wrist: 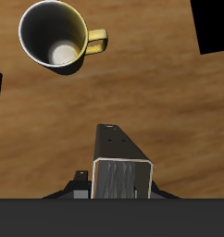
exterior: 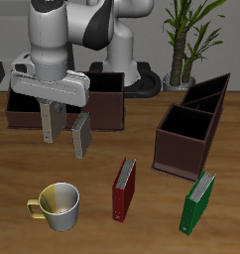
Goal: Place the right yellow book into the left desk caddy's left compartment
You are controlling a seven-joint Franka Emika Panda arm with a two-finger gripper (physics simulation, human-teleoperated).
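**A long carry with obstacles below**

Exterior view: the mug (exterior: 58,206) sits lower left, the red book (exterior: 124,189) at lower centre. Above them the gripper (exterior: 62,131) holds the right yellow book (exterior: 81,134). The left desk caddy (exterior: 186,134) stands far off at right.

Wrist view: the jaws are closed on the book's covers. A slipping grip could tilt it against the caddy's rim.

A book (wrist: 121,165) sits between the pincer's (wrist: 120,190) jaws above wood, mug (wrist: 56,37) beyond
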